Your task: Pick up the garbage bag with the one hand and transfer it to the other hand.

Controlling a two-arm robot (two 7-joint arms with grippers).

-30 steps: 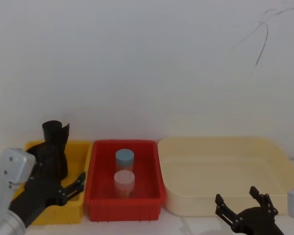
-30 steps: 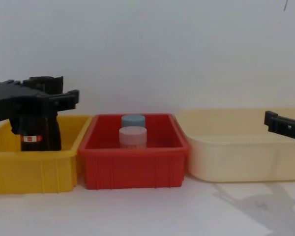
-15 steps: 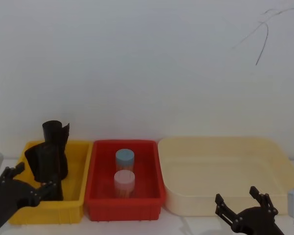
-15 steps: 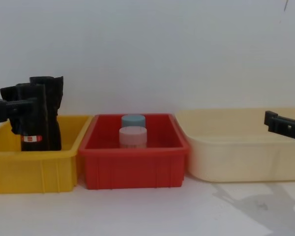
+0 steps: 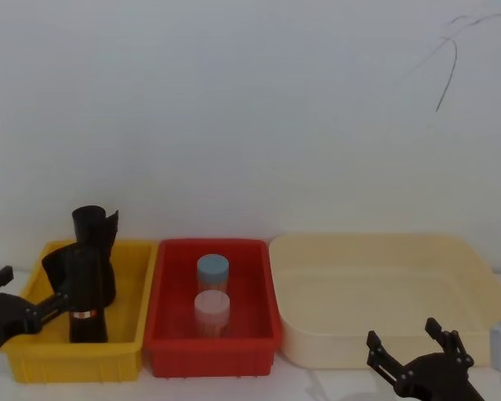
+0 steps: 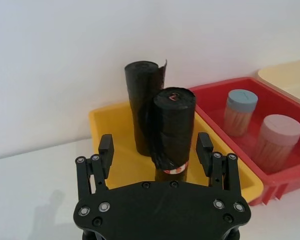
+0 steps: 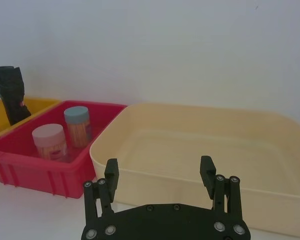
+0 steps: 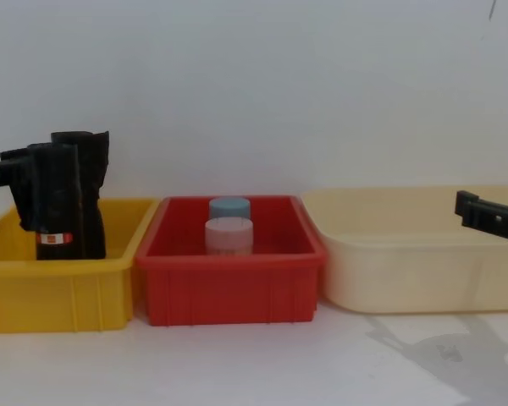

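black garbage bag (image 8: 57, 194), red-white band (image 8: 53, 239), yellow bin (image 8: 59, 296)

Head looks down, chest looks level; both face the red bin (image 5: 209, 357).

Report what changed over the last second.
The left gripper, open and empty, pulled back leftward from over the yellow bin, away from the garbage bag. The bag stayed upright in the bin beside the plain black roll; the right gripper stayed parked, open, low right.

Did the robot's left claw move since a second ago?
Yes. The left gripper pulled back to the robot's left, from over the middle of the yellow bin toward its left edge, away from the garbage bag.
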